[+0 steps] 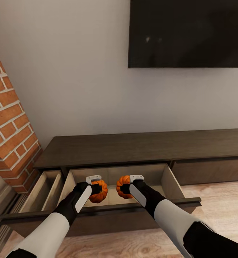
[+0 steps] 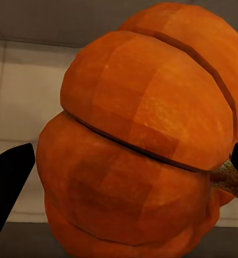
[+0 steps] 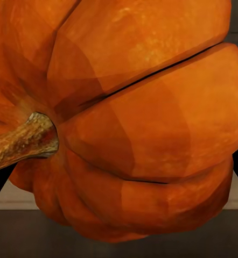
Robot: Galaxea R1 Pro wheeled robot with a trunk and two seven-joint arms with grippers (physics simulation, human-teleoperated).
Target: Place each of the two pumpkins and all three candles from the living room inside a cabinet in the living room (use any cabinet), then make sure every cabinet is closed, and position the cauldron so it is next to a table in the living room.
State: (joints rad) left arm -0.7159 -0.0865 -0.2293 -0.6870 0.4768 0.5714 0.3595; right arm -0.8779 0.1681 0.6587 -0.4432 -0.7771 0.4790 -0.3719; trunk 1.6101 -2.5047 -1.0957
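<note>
The cabinet (image 1: 140, 147) is a long dark-brown unit against the wall, and its wide middle drawer (image 1: 158, 175) stands pulled out, showing a pale interior. Over that drawer my left gripper (image 1: 94, 185) is shut on one orange pumpkin (image 1: 100, 193), seen close up as the pumpkin (image 2: 135, 150) between dark fingers (image 2: 6, 188). My right gripper (image 1: 131, 184) is shut on the second pumpkin (image 1: 121, 188); up close this pumpkin (image 3: 130, 118) has its stem (image 3: 22, 141) pointing sideways. Both pumpkins hang side by side, a small gap apart. The candles, cauldron and table are out of view.
A narrower drawer (image 1: 43, 186) at the cabinet's left end is also pulled out. A brick pillar (image 1: 7, 118) rises at the left, close to that drawer. A black TV (image 1: 187, 32) hangs on the wall above. The cabinet's right drawer front (image 1: 212, 171) is closed, with wooden floor (image 1: 223, 204) before it.
</note>
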